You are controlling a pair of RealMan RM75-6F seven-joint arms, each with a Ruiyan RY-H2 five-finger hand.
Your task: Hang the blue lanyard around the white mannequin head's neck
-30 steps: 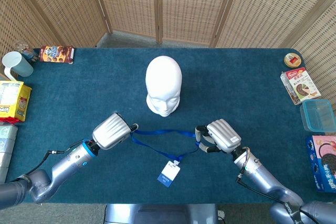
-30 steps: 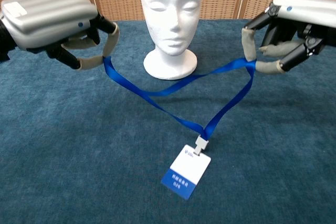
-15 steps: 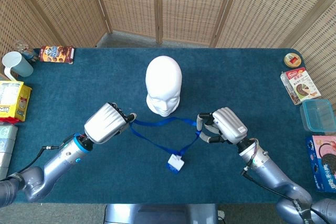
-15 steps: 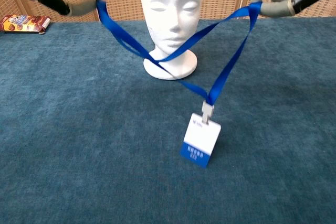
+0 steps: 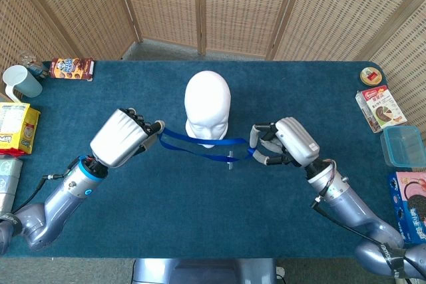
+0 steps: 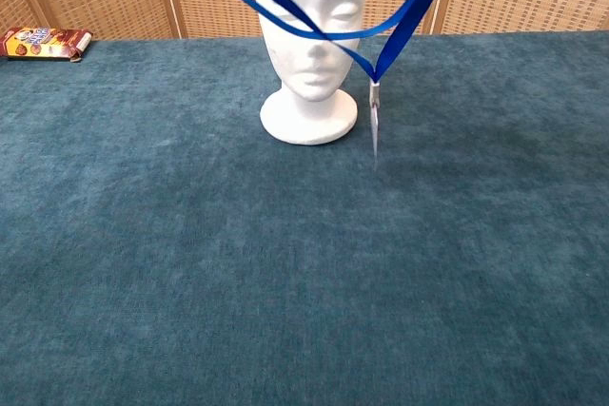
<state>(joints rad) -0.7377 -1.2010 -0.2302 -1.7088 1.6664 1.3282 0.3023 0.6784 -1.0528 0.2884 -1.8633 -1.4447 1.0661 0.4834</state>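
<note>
Raised off the table to mid-frame, the limp, deep blue lanyard (image 5: pixel 200 145) hangs before the white mannequin head (image 5: pixel 208 106), each side best pinched as the left hand (image 5: pixel 125 136) and right hand (image 5: pixel 287 142) fingers do now.

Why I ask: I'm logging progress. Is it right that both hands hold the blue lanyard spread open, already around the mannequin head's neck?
Not quite. Both the left hand and right hand hold the blue lanyard spread open, but the chest view shows it in front of the white mannequin head, not around its neck.

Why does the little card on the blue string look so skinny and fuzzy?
In the chest view the card hanging from the blue lanyard shows only as a thin, smeared sliver, seemingly edge-on and blurred. In the head view it is just a tiny pale speck in front of the mannequin head, which looks sharp in both views.
</note>
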